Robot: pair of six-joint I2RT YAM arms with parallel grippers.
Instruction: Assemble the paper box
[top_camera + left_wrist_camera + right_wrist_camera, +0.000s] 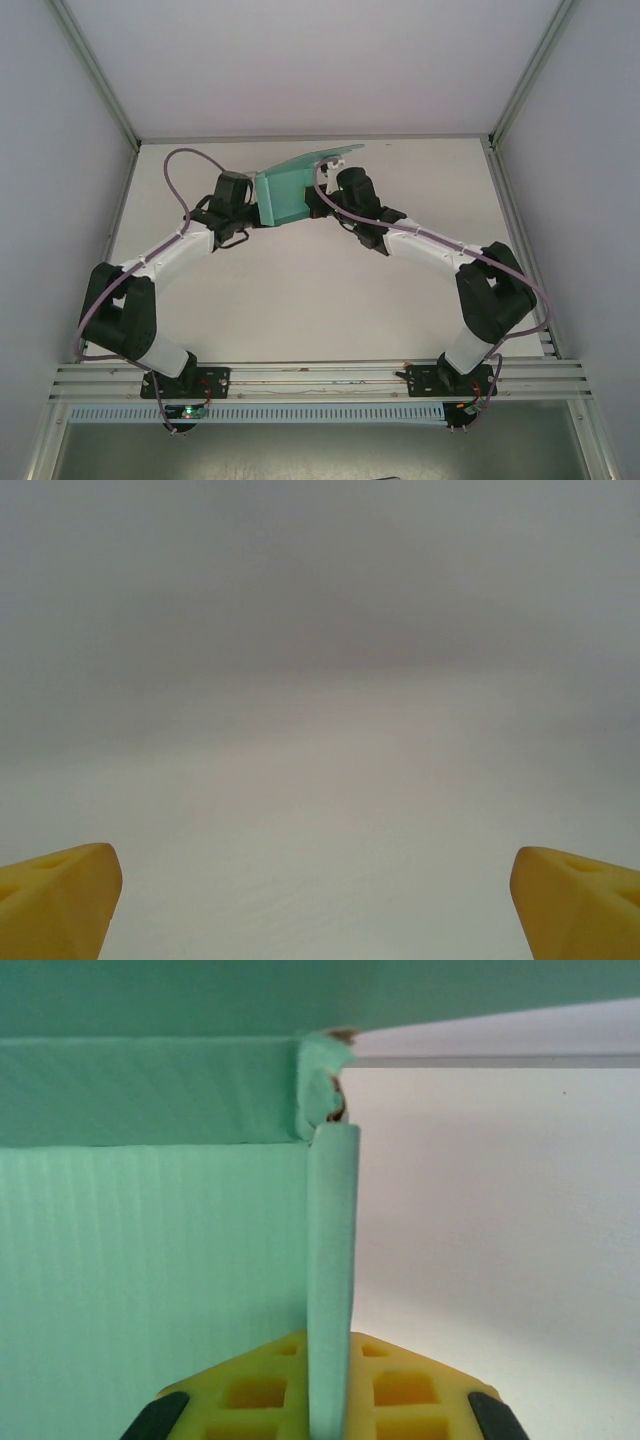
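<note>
White table [330,300] inside a grey-walled enclosure; both arms reach to its far middle part.

Paper box [283,198]: teal card, partly formed, standing between the two grippers at the far centre of the table. Whether its base rests on the table cannot be told. One large flap [318,157] stands open, slanting away toward the back wall.

Right gripper [330,1405]: clenched on a side wall of the box. The wrist view shows the folded card edge running upright between the yellow pads [255,1392], with a broad teal panel to the left and a crumpled corner [325,1080] above. Judgement: this grip anchors the box so that the other arm can work on the walls.

Left gripper [315,900]: released, fingertips [60,895] spread wide with nothing between them. Its own view gives a blurred pale surface. From above it sits just beside the left wall of the box; contact cannot be confirmed.

Judgement: assembly is part done, and the large flap is not yet closed. Risk: the crumpled corner may buckle further if pressed.
</note>
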